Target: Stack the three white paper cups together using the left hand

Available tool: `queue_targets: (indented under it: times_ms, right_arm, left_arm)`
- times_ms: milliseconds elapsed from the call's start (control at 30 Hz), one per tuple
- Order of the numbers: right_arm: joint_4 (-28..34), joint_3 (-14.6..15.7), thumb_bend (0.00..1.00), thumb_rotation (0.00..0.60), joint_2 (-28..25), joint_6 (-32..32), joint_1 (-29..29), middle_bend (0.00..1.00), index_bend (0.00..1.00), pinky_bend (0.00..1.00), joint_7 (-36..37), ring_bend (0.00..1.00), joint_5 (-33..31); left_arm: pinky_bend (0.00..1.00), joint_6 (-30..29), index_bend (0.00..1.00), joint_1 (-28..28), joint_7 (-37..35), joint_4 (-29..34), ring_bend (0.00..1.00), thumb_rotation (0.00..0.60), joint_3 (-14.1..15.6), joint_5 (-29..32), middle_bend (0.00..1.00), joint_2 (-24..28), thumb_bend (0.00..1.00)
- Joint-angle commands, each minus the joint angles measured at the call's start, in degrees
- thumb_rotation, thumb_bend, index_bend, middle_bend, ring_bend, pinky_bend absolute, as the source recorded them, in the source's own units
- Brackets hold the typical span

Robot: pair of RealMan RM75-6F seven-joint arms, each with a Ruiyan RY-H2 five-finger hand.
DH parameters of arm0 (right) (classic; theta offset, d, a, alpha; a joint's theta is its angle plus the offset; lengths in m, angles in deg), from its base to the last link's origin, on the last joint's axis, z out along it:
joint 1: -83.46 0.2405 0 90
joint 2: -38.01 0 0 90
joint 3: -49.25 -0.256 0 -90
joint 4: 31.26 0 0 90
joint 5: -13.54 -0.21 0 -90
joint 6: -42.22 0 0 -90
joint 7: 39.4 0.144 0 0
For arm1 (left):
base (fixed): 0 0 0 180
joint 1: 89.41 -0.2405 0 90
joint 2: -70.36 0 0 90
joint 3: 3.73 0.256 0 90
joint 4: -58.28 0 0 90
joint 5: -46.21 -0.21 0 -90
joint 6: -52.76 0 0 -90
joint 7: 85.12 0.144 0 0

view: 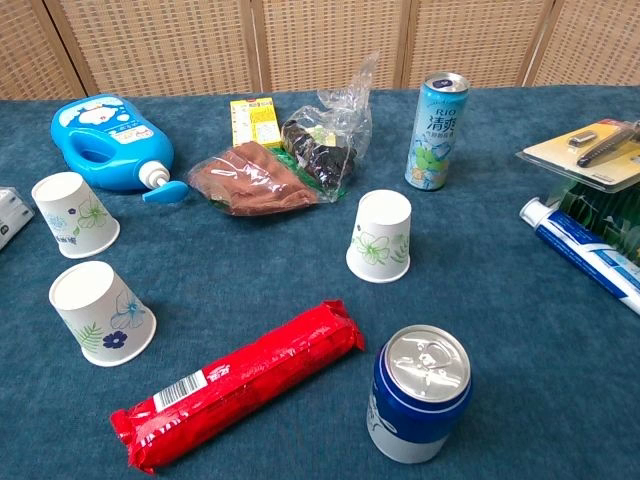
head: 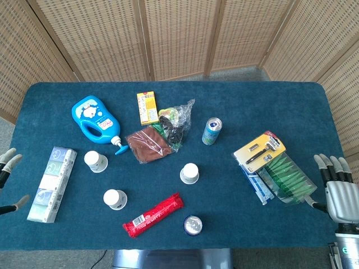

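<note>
Three white paper cups with flower prints stand upside down and apart on the blue table. One cup (head: pixel 96 161) (view: pixel 74 214) is at the left, another (head: pixel 115 199) (view: pixel 102 312) nearer the front, the third (head: pixel 189 173) (view: pixel 380 236) in the middle. My left hand (head: pixel 8 179) shows only as fingertips at the left edge of the head view, fingers apart, holding nothing. My right hand (head: pixel 338 193) hovers at the right edge, fingers spread and empty. Neither hand appears in the chest view.
A red biscuit pack (head: pixel 153 214) (view: pixel 238 381) and a blue can (head: pixel 193 225) (view: pixel 418 392) lie at the front. A boxed pack (head: pixel 52 184) sits left, a blue detergent bottle (head: pixel 94 119), snack bags (head: pixel 149 144) and a tall can (head: pixel 211 131) behind, toothpaste and razor packs (head: pixel 269 168) right.
</note>
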Motion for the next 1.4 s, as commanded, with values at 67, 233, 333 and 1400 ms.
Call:
queue_targets:
  times_ms: [67, 233, 333, 1400]
  right_arm:
    - [-0.02, 0.07, 0.09, 0.6, 0.02, 0.08, 0.01, 0.0, 0.06, 0.0, -0.05, 0.0, 0.01]
    - [0.01, -0.06, 0.09, 0.6, 0.03, 0.06, 0.03, 0.0, 0.06, 0.0, 0.12, 0.0, -0.14]
    - [-0.11, -0.23, 0.09, 0.6, 0.13, 0.15, 0.11, 0.0, 0.06, 0.0, 0.09, 0.0, -0.42]
    - [-1.02, -0.29, 0.09, 0.6, 0.27, 1.09, 0.33, 0.0, 0.06, 0.0, 1.48, 0.0, -1.25]
  left_arm:
    - [0.0, 0.21, 0.0, 0.05, 0.39, -0.21, 0.0, 0.6, -0.1, 0.23, 0.0, -0.13, 0.27]
    - [0.0, 2.03, 0.0, 0.78, 0.76, -0.56, 0.0, 0.6, -0.49, 1.55, 0.0, -0.44, 0.27]
    - [0.0, 5.35, 0.0, 2.62, 1.95, -0.37, 0.0, 0.6, -1.49, 3.74, 0.0, -1.06, 0.27]
    - [0.0, 30.57, 0.0, 30.95, 44.0, 2.36, 0.0, 0.6, -8.09, 50.94, 0.0, -22.12, 0.27]
